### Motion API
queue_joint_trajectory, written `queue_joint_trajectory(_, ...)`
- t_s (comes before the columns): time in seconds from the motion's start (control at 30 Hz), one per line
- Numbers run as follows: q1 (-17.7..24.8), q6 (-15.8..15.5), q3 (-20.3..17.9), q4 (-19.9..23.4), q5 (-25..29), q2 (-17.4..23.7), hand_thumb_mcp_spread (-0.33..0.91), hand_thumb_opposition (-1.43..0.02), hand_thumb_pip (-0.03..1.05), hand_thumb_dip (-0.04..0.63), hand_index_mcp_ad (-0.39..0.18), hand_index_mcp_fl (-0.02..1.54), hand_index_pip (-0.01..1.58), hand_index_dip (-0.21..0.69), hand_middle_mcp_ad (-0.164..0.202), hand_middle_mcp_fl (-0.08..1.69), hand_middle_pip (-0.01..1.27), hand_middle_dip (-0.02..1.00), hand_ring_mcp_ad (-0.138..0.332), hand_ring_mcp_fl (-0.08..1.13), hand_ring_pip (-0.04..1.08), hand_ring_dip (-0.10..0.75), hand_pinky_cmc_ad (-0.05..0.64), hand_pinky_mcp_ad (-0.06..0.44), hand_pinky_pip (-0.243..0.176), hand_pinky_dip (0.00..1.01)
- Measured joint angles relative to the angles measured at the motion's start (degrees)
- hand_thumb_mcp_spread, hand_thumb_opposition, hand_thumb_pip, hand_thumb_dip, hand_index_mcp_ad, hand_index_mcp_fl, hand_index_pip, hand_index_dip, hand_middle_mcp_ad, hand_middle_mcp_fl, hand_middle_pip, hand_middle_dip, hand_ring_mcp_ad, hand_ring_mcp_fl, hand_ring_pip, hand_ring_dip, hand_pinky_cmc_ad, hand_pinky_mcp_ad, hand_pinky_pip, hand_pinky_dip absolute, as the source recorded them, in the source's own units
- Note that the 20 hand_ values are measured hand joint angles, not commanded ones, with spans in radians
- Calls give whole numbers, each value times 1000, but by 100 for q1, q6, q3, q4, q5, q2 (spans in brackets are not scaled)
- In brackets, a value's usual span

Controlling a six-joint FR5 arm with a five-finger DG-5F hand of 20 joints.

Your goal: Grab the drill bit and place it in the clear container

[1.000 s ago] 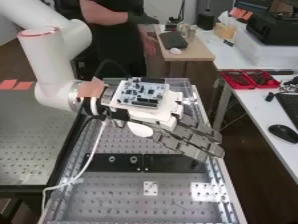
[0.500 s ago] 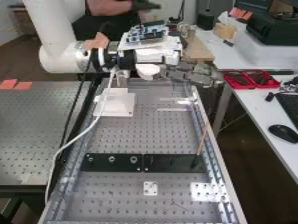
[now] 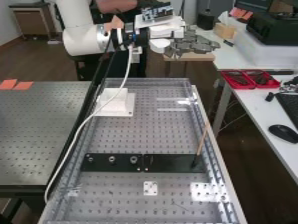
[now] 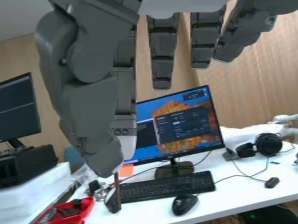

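"High up toward the far end of the perforated surface (image 3: 156,135), is the hand (image 3: 191,45) clamped on anything?"

"Can't tell. By its tip is a thin dark rod (image 4: 116,181), maybe the drill bit; a slim brown rod (image 3: 201,141) stands in the black plate (image 3: 171,163)."

"Best handling?"

"Confirm which one's the bit. If it's gripped, hold it steady, lower it end-first, and release inside the clear container."

Thin, brownish drill bit (image 4: 117,181), pinched at upper part and pointing almost straight down. On perforated bench (image 3: 156,137), seemingly a low clear container (image 3: 173,109), with pale edges, contents hard to tell.
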Motion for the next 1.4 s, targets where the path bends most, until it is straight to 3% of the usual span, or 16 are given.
queue_joint_trajectory(0.53,575,115,319,-132,366,-399,609,-983,422,267,-138,915,1004,129,82,314,141,171,215,101,96,5,279,150,-112,169)
queue_joint_trajectory(0.87,593,240,416,-276,483,-696,609,-983,422,267,-138,915,1004,129,82,314,141,171,215,101,96,5,279,152,-112,168)
queue_joint_trajectory(1.4,504,496,809,-912,675,-1527,609,-983,422,267,-138,915,1004,129,82,314,141,171,215,108,96,5,281,150,-110,169)
